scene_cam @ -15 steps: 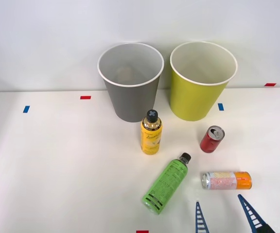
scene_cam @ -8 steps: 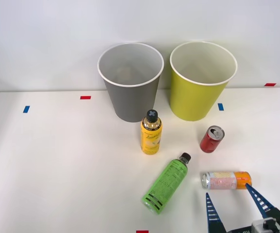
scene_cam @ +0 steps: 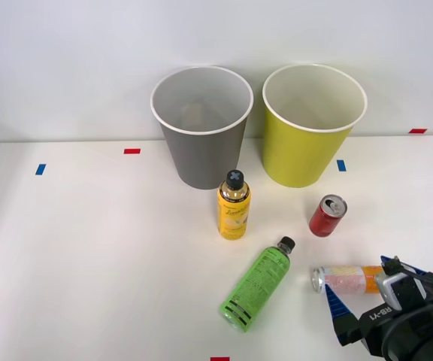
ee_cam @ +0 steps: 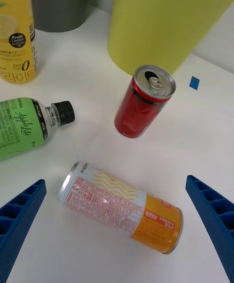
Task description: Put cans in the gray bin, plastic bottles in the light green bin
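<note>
On the white bench [scene_cam: 89, 248], left to right:

Gray bin [scene_cam: 202, 131]: upright at the back, white rim, just beside the light green bin.

Yellow-labelled bottle [scene_cam: 234, 205]: upright, black cap, in front of the gray bin; "Fresh Lemon" print legible in the wrist view [ee_cam: 15, 34].

Green bottle [scene_cam: 257, 285]: lying flat, black cap pointing toward the bins, base toward the near edge; "Apple" on the label in the wrist view [ee_cam: 27, 127].

Light green bin [scene_cam: 307, 131]: upright at the back, white inside, right of the gray bin.

Red can [scene_cam: 327, 216] [ee_cam: 144, 101]: upright, silver top with opened tab, in front of the light green bin; well apart from the green bottle.

Orange, pink and white can [scene_cam: 348, 279]: lying on its side, silver top toward the green bottle, orange end toward the right [ee_cam: 122, 207].

Right claw [scene_cam: 359, 289]: wide open, holding nothing, one blue ribbed finger on either side of the lying can, neither touching it [ee_cam: 117, 234].
</note>
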Controlling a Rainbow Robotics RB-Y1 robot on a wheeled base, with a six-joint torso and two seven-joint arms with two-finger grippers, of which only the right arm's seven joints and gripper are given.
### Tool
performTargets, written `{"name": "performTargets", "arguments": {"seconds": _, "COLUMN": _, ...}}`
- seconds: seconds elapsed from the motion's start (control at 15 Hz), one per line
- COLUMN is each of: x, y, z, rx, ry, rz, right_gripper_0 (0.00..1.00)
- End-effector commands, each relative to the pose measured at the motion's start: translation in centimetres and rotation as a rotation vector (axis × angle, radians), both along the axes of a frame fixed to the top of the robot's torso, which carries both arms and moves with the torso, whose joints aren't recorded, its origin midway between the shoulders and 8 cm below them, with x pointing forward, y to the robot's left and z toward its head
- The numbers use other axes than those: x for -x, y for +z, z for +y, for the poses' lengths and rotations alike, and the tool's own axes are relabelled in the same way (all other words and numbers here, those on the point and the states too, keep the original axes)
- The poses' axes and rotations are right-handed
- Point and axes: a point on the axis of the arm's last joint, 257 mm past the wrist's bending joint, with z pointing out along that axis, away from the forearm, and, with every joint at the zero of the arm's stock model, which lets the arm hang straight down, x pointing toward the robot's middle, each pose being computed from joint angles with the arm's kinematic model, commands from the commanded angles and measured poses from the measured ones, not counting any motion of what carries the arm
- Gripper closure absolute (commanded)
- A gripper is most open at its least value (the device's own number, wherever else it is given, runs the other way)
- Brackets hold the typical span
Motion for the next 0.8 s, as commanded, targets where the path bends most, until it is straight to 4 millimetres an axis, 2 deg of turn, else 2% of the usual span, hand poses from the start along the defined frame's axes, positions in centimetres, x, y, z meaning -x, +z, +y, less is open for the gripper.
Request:
{"name": "performTargets", "arguments": {"seconds": 0.07, "x": -1.2, "y": 1.7, "z": 0.5, "rx": 0.218, "ry": 0.123, "rz": 0.005, "right_gripper_0": 0.00}}
{"name": "performTargets", "arguments": {"seconds": 0.2, "x": -1.3, "y": 1.0, "z": -0.1, "rx": 0.367, "ry": 0.187, "rz": 0.028, "right_gripper_0": 0.00}}
{"name": "performTargets", "arguments": {"seconds": 0.33, "x": -1.1, "y": 0.1, "z": -0.2, "rx": 0.445, "ry": 0.253, "rz": 0.093, "right_gripper_0": 0.00}}
{"name": "performTargets", "arguments": {"seconds": 0.47, "x": -0.8, "y": -0.9, "z": -1.1, "rx": 0.542, "ry": 0.296, "rz": 0.168, "right_gripper_0": 0.00}}
{"name": "performTargets", "arguments": {"seconds": 0.8, "x": 0.1, "y": -1.8, "z": -2.3, "rx": 0.699, "ry": 0.411, "rz": 0.331, "right_gripper_0": 0.00}}
